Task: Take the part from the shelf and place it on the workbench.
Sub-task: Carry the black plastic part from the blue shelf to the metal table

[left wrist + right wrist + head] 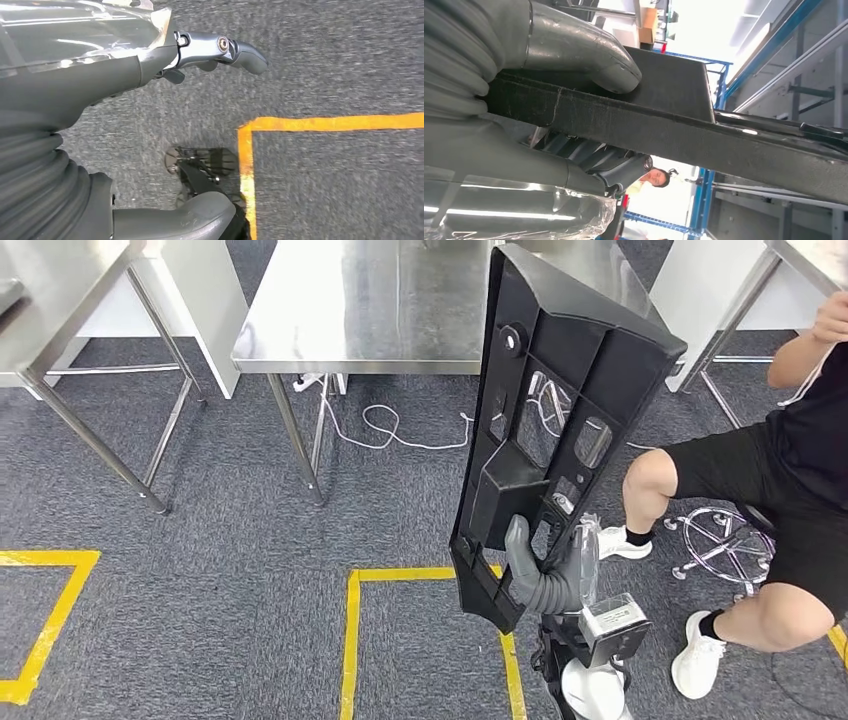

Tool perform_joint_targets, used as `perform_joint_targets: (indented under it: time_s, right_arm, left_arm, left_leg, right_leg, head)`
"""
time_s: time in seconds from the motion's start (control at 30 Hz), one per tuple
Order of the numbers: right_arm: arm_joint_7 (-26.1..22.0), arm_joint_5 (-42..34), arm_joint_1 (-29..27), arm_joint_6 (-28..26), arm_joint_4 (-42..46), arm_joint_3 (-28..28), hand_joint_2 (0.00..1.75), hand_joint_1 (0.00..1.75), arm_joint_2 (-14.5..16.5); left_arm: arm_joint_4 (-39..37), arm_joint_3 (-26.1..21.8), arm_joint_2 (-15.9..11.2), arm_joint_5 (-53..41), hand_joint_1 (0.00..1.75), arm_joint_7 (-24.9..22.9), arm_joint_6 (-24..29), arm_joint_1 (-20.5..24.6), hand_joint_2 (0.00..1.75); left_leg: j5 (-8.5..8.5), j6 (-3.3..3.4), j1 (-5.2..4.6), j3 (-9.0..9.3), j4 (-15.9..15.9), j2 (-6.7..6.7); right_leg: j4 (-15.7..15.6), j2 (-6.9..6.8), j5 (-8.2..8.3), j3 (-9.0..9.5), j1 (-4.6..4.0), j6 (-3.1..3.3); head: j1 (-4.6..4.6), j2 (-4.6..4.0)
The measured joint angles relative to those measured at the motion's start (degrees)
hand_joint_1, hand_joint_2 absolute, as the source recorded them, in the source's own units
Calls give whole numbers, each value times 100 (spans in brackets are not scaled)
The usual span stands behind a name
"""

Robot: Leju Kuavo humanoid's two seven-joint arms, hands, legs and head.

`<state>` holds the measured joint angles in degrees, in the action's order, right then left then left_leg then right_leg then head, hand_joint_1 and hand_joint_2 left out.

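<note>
A large black moulded part (560, 410) with several cut-outs stands nearly upright in the head view, held in front of the steel workbench (360, 300). My right hand (550, 575) grips the part near its lower end, thumb on the near face. In the right wrist view the thumb (574, 45) presses on the part's dark edge (674, 130), with the fingers wrapped under it. My left hand (100, 100) hangs over the grey carpet, a finger (220, 50) stretched out and the thumb (190, 215) apart, holding nothing.
A person (790, 470) sits at the right on a stool with a chrome base (720, 540). Another steel table (50, 310) stands at the left. Yellow tape (350, 640) marks squares on the carpet, and a white cable (385, 430) lies under the workbench. Blue shelving (709, 200) stands behind.
</note>
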<state>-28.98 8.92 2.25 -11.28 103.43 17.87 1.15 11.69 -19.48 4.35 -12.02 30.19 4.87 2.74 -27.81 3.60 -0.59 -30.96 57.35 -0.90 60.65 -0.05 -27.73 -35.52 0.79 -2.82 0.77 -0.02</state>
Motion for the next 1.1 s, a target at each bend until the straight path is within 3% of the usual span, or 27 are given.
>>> perform_joint_targets:
  time_s: [0.03,0.1,0.17,0.23,0.3,0.37,0.4,0.47,0.5,0.53,0.6,0.67,0.7,0.77,0.83,0.87,0.9,0.93,1.0,1.03,1.1]
  right_arm:
    - [1,0,6,0,-4,1,175,175,-1]
    - [2,-2,16,-1,-11,1,175,175,-2]
    - [1,-9,21,-2,-10,-2,175,175,4]
    - [-1,-15,40,-3,-9,-1,175,175,18]
    - [-1,-16,53,-4,-11,2,175,175,25]
    - [-1,-17,51,-4,-19,5,175,175,25]
    - [0,-17,49,-4,-22,5,175,175,25]
    - [0,-17,52,-4,-26,5,175,175,26]
    - [1,-17,56,-4,-27,5,175,175,26]
    - [1,-17,63,-4,-28,5,175,175,27]
    - [4,-17,70,-4,-31,9,175,175,28]
    - [6,-16,72,-4,-34,13,175,175,27]
    - [6,-16,80,-4,-36,15,175,175,25]
    - [6,-17,105,-4,-36,18,175,175,23]
    - [9,-16,108,-4,-38,19,175,175,21]
    - [10,-16,101,-4,-39,20,175,175,19]
    - [12,-16,96,-4,-41,20,175,175,18]
    - [13,-15,94,-4,-42,20,175,175,17]
    - [13,-16,97,-4,-43,21,175,175,18]
    - [13,-16,102,-4,-45,21,175,175,18]
    - [17,-15,108,-4,-45,21,175,175,19]
  left_arm:
    - [-1,-1,3,0,0,0,0,6,175]
    - [-1,-2,5,-4,0,0,0,10,175]
    - [0,-10,-2,-9,0,-1,1,11,175]
    - [0,-31,-6,-12,0,-1,2,15,175]
    - [0,-51,-2,-15,0,-1,2,12,175]
    - [0,-61,-3,-15,0,-1,1,2,175]
    - [0,-64,-3,-15,0,-1,1,0,175]
    - [0,-71,-5,-15,0,-1,0,1,175]
    - [0,-73,-5,-15,0,0,-1,3,175]
    - [0,-74,-5,-15,0,0,-2,8,175]
    - [1,-82,-5,-15,0,0,-4,4,175]
    - [-1,-92,-4,-14,0,0,-7,-10,175]
    - [-2,-95,-2,-13,0,1,-8,-10,175]
    - [-2,-101,1,-13,0,2,-10,1,175]
    - [-1,-107,-1,-10,0,2,-11,6,175]
    - [-1,-109,-1,-8,0,1,-11,4,175]
    - [-2,-110,0,-7,0,1,-11,1,175]
    - [-2,-111,3,-7,0,0,-11,-2,175]
    - [-3,-112,14,-7,0,-1,-16,-3,175]
    - [-4,-113,20,-7,0,-1,-18,1,175]
    - [-5,-114,28,-7,0,-2,-19,9,175]
  left_leg:
    - [-32,-28,-6,17,-1,-5]
    - [-58,-83,-14,30,34,-5]
    - [-67,-127,-5,-26,186,7]
    - [-163,-195,33,-296,660,26]
    - [-441,-286,90,-739,1355,43]
    - [-574,-356,147,-1032,1664,51]
    - [-450,-382,173,-1020,1513,59]
    - [0,-421,222,-721,757,75]
    - [101,-423,222,-567,415,79]
    - [93,-405,212,-465,209,80]
    - [-10,-294,162,-415,124,63]
    - [82,-161,149,-299,81,46]
    - [113,-117,148,-231,65,43]
    - [111,-74,138,-153,51,46]
    - [76,-38,105,-142,54,41]
    - [52,-22,83,-126,55,38]
    - [24,-10,58,-98,56,33]
    - [-7,-4,33,-58,56,25]
    - [-78,-9,-6,38,55,10]
    - [-111,-27,-14,65,50,3]
    - [-145,-92,-15,91,55,1]
  right_leg:
    - [-199,-7,105,80,-21,55]
    - [-289,-13,145,110,-35,196]
    - [-325,-4,211,183,18,251]
    - [-346,-5,191,268,59,295]
    - [-347,-5,150,298,61,340]
    - [-347,2,109,328,70,343]
    - [-346,7,85,357,82,326]
    - [-347,13,27,437,109,268]
    - [-349,15,0,477,111,232]
    - [-356,15,-24,497,107,191]
    - [-321,20,-15,540,83,79]
    - [-205,20,-28,560,62,-27]
    - [-70,18,-91,518,54,-50]
    - [433,10,-354,251,56,-4]
    - [1103,10,-619,-186,39,52]
    - [1271,10,-656,-339,26,57]
    - [1228,10,-587,-389,7,43]
    - [972,10,-418,-332,-17,26]
    - [201,7,0,-81,-72,33]
    - [-56,2,60,2,-104,105]
    - [-216,-2,32,62,-164,284]
  head:
    - [3,0]
    - [19,0]
    - [25,0]
    - [28,0]
    - [30,0]
    - [30,0]
    - [31,0]
    - [31,0]
    - [29,0]
    - [29,1]
    - [29,1]
    - [21,0]
    - [12,0]
    - [-12,0]
    - [-23,0]
    - [-22,0]
    - [-24,0]
    - [-23,0]
    - [-15,0]
    - [-6,0]
    - [14,1]
